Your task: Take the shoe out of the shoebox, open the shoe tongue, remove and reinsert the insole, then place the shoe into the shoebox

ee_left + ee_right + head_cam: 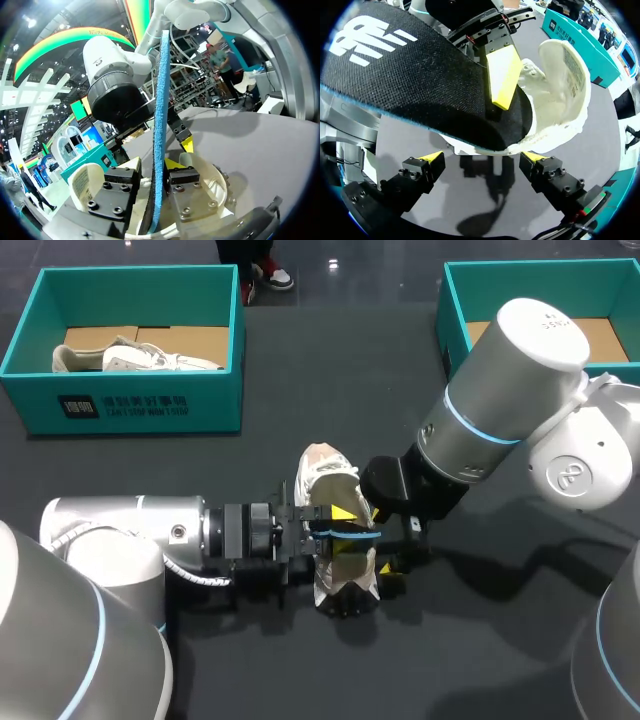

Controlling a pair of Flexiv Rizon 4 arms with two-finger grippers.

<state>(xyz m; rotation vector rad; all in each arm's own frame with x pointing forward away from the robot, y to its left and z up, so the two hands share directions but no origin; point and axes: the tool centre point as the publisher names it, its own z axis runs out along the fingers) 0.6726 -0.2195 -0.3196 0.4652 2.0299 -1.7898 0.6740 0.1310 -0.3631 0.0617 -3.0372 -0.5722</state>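
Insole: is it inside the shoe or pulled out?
Mostly out: one end of the insole is tucked in the shoe, the rest sticks out, clamped in the left gripper.

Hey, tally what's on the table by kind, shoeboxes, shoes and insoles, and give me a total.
Shoeboxes: 2
Shoes: 2
Insole: 1
Total: 5

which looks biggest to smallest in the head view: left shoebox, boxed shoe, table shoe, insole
1. left shoebox
2 and 3. boxed shoe and table shoe: about alike, both partly hidden, so not ranked
4. insole, seen nearly edge-on, so it looks smallest
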